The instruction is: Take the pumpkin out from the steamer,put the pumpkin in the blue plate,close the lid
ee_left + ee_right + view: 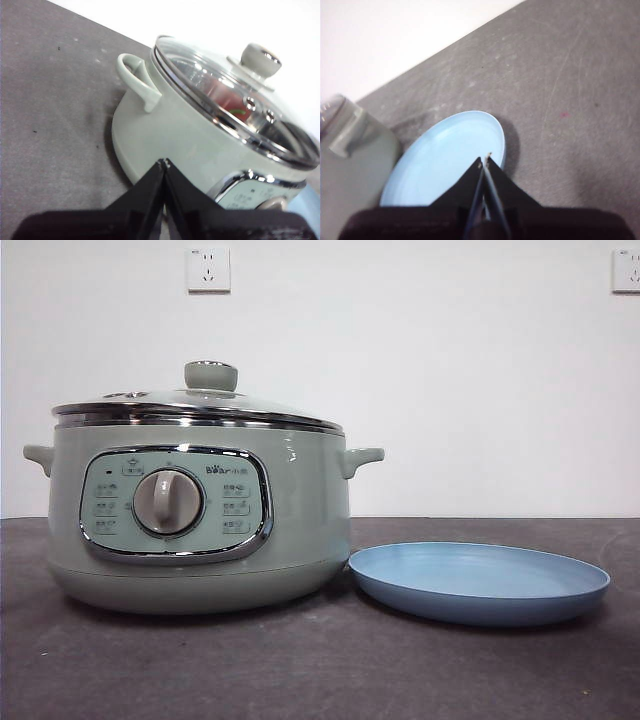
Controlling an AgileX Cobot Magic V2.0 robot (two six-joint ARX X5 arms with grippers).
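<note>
The pale green steamer [200, 510] stands at the left of the table with its glass lid [200, 405] on it. In the left wrist view the steamer [170, 130] shows from the side, and an orange-red shape with a green stem, the pumpkin [225, 97], shows through the lid [225, 95]. The blue plate [478, 580] lies empty to the right of the steamer and also shows in the right wrist view [440, 160]. My left gripper [165, 162] is shut and empty beside the steamer. My right gripper [484, 161] is shut and empty above the plate's edge. Neither arm shows in the front view.
The table is dark grey [320, 670] and a white wall stands behind it with two sockets [208, 268]. The steamer's side handle [347, 137] shows next to the plate in the right wrist view.
</note>
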